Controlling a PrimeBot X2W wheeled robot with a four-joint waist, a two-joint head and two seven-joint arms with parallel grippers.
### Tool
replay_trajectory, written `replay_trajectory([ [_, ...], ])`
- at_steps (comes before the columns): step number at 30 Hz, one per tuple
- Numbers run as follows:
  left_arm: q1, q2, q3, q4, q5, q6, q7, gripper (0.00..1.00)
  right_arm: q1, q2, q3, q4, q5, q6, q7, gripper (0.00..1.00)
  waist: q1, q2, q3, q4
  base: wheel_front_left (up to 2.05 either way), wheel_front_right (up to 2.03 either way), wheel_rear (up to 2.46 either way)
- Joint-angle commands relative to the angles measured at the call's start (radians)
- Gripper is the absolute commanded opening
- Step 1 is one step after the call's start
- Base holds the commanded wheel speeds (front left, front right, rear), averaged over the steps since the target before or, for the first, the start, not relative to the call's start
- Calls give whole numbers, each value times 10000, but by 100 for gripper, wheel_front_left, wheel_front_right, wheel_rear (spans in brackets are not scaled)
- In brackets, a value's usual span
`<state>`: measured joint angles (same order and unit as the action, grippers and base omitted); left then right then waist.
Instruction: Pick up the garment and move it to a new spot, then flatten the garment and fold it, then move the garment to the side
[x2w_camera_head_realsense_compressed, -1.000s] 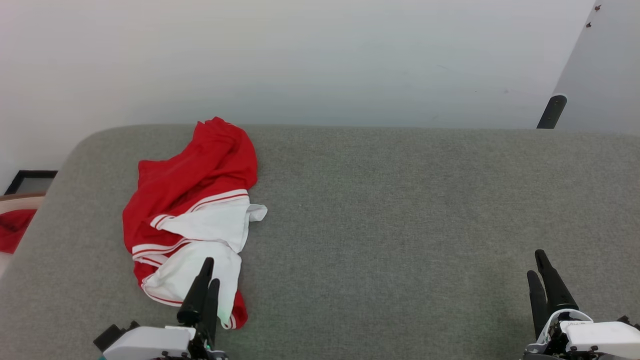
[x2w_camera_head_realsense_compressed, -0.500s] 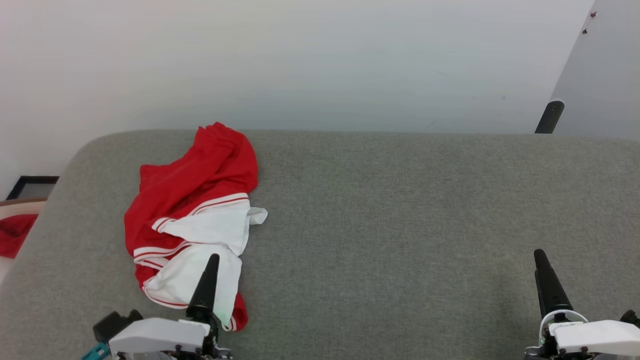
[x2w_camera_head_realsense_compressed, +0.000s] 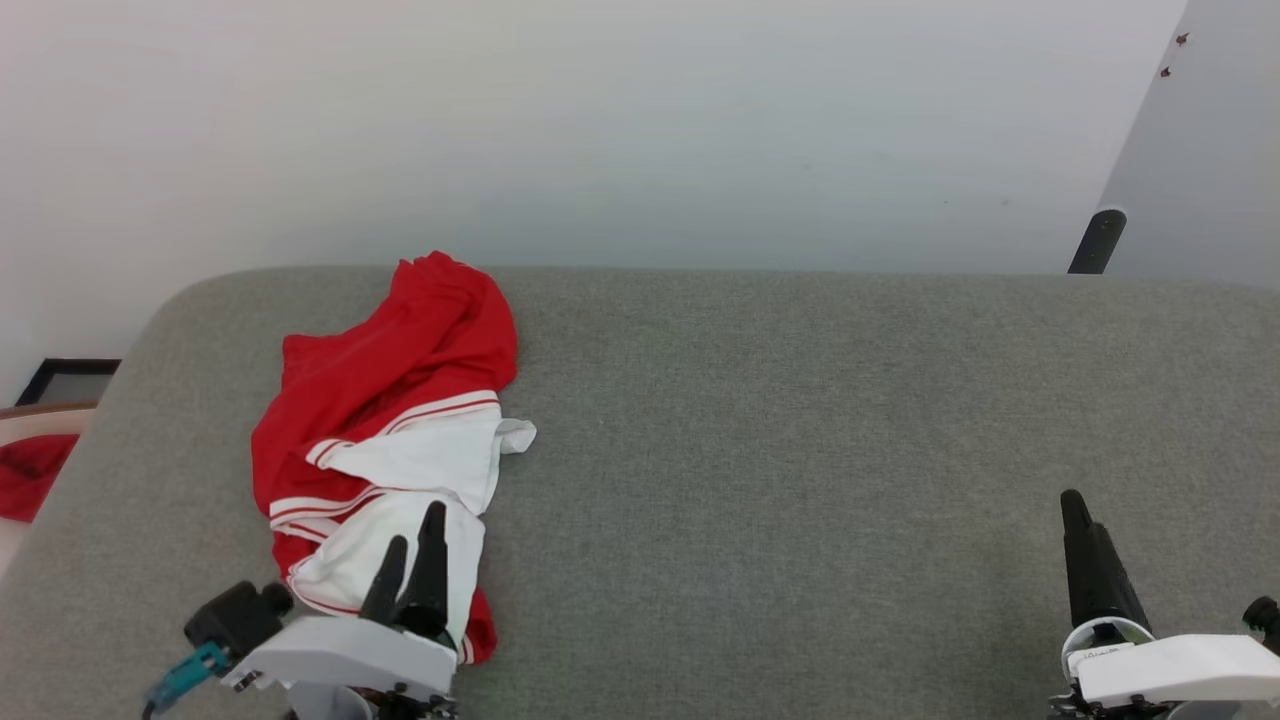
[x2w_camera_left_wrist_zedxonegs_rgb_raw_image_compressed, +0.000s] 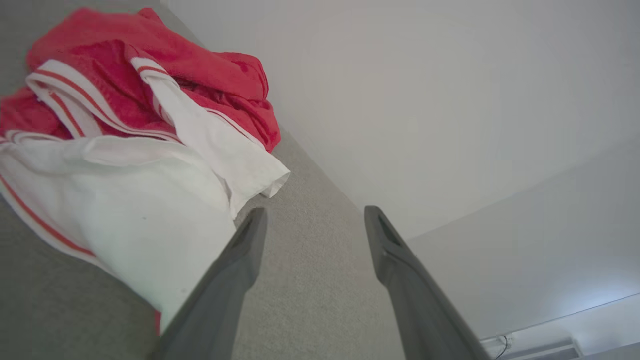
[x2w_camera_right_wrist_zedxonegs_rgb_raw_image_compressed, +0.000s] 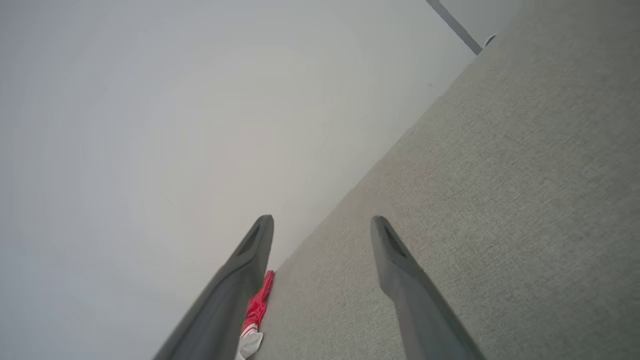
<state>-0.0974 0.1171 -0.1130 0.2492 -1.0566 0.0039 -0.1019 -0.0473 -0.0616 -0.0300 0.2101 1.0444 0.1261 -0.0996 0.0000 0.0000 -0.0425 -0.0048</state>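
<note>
Nothing done yet: garment (x2w_camera_head_realsense_compressed: 390, 400) lying crumpled at the desk's (x2w_camera_head_realsense_compressed: 800, 450) left end.
I am holding left jaws open above its white sleeve, right jaws open, far off; lifting, flattening, folding remaining.

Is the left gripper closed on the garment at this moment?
No, the left gripper has its fingers apart above the white part of the garment.

The left tool (x2w_camera_head_realsense_compressed: 415, 532) and right tool (x2w_camera_head_realsense_compressed: 1078, 508) have long tapered dark fingers (x2w_camera_left_wrist_zedxonegs_rgb_raw_image_compressed: 400, 265) on white housings (x2w_camera_head_realsense_compressed: 350, 655); behind the left tool, a black knob (x2w_camera_head_realsense_compressed: 235, 618) and a teal connector (x2w_camera_head_realsense_compressed: 185, 678).
</note>
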Motion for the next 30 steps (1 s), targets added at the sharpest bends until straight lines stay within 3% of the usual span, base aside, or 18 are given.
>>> replay_trajectory([
  [1, -176, 85, -55, -150, 812, 141, -102, 100, -12, -11, -69, -222, -599, 43, -123, 100, 0, 0, -5, -2, 0, 0, 0],
  [8, -210, 177, -228, -238, 3290, 784, -308, 100, 37, 70, -223, -492, -2368, 44, -333, 100, 0, 0, -37, -14, 0, 0, 0],
  [15, -266, 307, -387, -449, 5088, 1293, -495, 100, 98, 111, -335, -703, -4141, 46, -525, 100, 0, 0, -66, -27, 0, 0, 0],
  [22, -234, 504, -645, -799, 6334, 1488, -669, 100, 106, 117, -502, -775, -5610, 50, -703, 100, 0, 0, -88, -48, 0, 0, 0],
  [30, -175, 660, -842, -1114, 7214, 1672, -861, 100, 112, 116, -498, -822, -6510, 53, -889, 100, 0, 0, -112, -59, 0, 0, 0],
])
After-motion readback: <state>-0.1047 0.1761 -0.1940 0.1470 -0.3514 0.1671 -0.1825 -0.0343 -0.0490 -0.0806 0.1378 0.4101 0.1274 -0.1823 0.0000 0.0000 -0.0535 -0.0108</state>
